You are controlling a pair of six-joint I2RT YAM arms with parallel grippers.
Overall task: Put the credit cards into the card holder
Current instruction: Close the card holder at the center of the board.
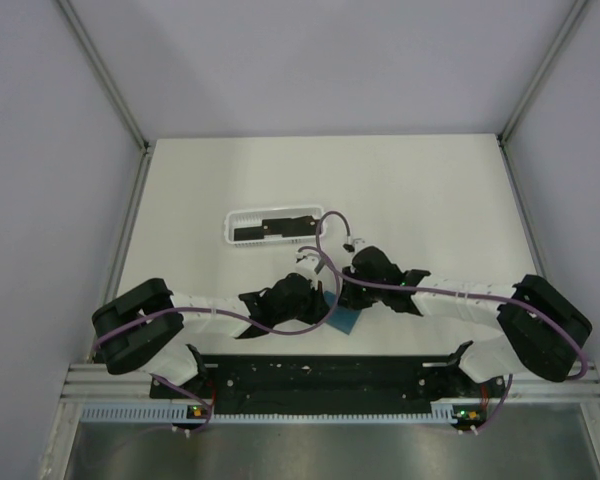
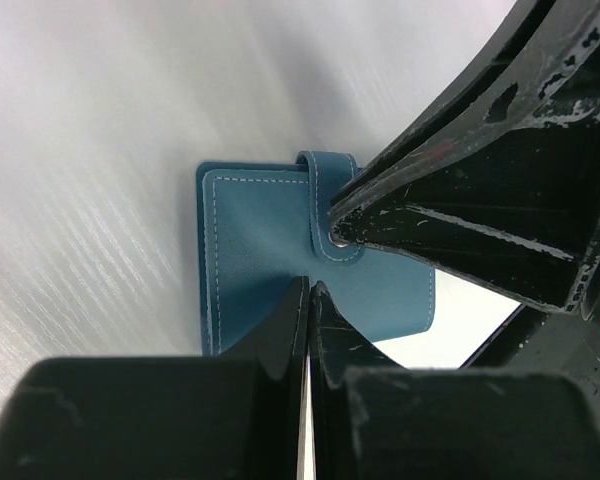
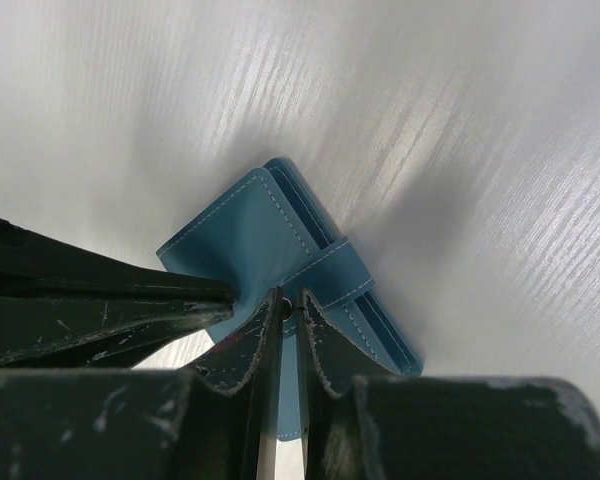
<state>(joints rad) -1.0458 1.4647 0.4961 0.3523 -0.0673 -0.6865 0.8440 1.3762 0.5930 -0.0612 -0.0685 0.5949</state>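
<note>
basket tray [image 1: 275, 210]: long, white, a bit toward 10 o'clock from the table's middle | table [image 1: 430, 190]: white, flat | walls [image 1: 320, 60]: pale grey, at 9, 12, 3 o'clock

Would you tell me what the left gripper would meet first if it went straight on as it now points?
The teal-blue, stitched soft card holder: the shut left gripper points at its front panel, possibly touching it, though depth is unclear.
</note>
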